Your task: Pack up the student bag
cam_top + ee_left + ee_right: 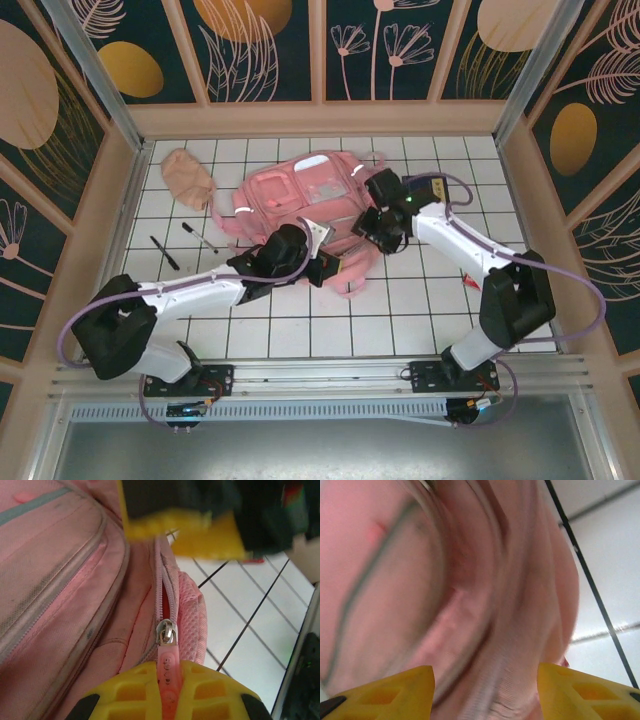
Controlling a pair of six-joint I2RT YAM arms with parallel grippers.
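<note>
on the white tiled table [420, 300], towards the back middle, the student bag [300, 195] lies flat, soft pink cloth with pale strips and a whitish front patch. a limp peach pouch [187, 178] sits just off its left corner. nearer the arms, a dark pen [165, 252] and a second pen [198, 236] lie apart from each other on the tiles, and a small red scrap [468, 283] lies off to the right. both arms reach over the bag's near edge and cover part of it. the left gripper [170, 692] has its ribbed yellow fingers pinched tight on the pink zip pull [167, 667], just below the metal slider [166, 632], beside a mesh side panel. the right gripper [485, 695] stands spread wide, with blurred, creased pink fabric bulging between its fingers.
</note>
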